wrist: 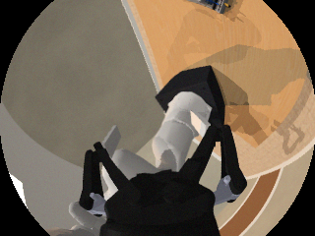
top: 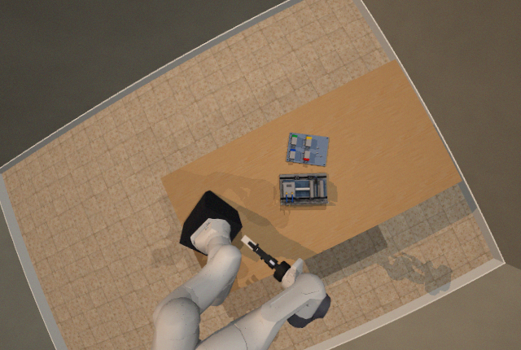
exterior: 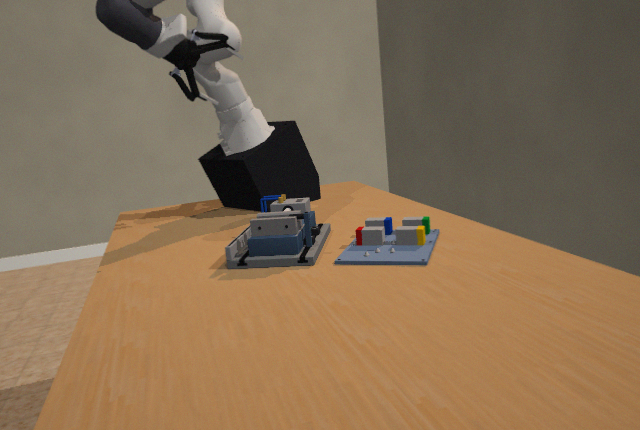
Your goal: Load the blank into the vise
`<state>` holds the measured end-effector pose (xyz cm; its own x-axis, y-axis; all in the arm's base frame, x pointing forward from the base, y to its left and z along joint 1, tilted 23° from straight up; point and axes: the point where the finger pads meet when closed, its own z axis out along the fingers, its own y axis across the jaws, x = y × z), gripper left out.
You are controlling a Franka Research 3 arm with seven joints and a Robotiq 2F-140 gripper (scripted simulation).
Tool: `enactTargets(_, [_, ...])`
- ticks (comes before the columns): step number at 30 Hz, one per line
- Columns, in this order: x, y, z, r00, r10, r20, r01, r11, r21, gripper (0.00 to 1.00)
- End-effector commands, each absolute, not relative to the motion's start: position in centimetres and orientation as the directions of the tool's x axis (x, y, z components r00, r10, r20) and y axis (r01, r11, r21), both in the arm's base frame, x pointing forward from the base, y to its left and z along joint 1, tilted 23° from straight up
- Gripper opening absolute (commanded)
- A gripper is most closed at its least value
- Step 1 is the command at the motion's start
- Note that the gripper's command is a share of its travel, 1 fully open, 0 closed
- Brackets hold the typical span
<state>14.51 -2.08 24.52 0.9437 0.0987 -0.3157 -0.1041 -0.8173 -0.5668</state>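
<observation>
The blank with the yellow end [top: 308,143] [exterior: 407,235] lies on the infeed plate [top: 321,142] [exterior: 403,257], its yellow end on the side away from the vise. The vise [top: 288,187] stands beside the plate. Its fixed jaw [top: 321,188] [exterior: 273,226] is the end block without hoses. No blank shows in the vise; the work stop is too small to make out clearly. My gripper [top: 248,241] [exterior: 227,79] [wrist: 154,124] is open and empty, high up near the robot base, far from plate and vise.
Blanks with a green end [top: 294,142] [exterior: 412,221], a blue end [top: 292,155] [exterior: 374,222] and a red end [top: 306,153] [exterior: 373,235] also lie on the plate. Blue hoses [top: 289,198] rise at the vise's other end block. The black robot base [top: 210,205] [exterior: 279,172] [wrist: 197,81] stands beyond.
</observation>
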Motion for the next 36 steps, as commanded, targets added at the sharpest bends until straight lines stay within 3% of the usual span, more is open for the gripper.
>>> enactTargets(1, [14.7, -1.7, 24.7, 0.946, 0.132, -0.297, -0.068, -0.812, -0.580, 1.00])
enactTargets(8, [14.7, -1.7, 24.7, 0.946, 0.132, -0.297, -0.068, -0.812, -0.580, 1.00])
enactTargets(13, [14.7, 1.4, 24.7, 0.899, 0.323, -0.297, 0.099, -0.809, -0.580, 1.00])
enactTargets(25, [14.7, 1.4, 24.7, 0.899, 0.323, -0.297, 0.099, -0.809, -0.580, 1.00])
enactTargets(30, [14.1, 4.3, 24.7, 0.814, 0.500, -0.297, 0.262, -0.772, -0.580, 1.00])
enactTargets(36, [14.1, 4.3, 24.7, 0.814, 0.500, -0.297, 0.262, -0.772, -0.580, 1.00])
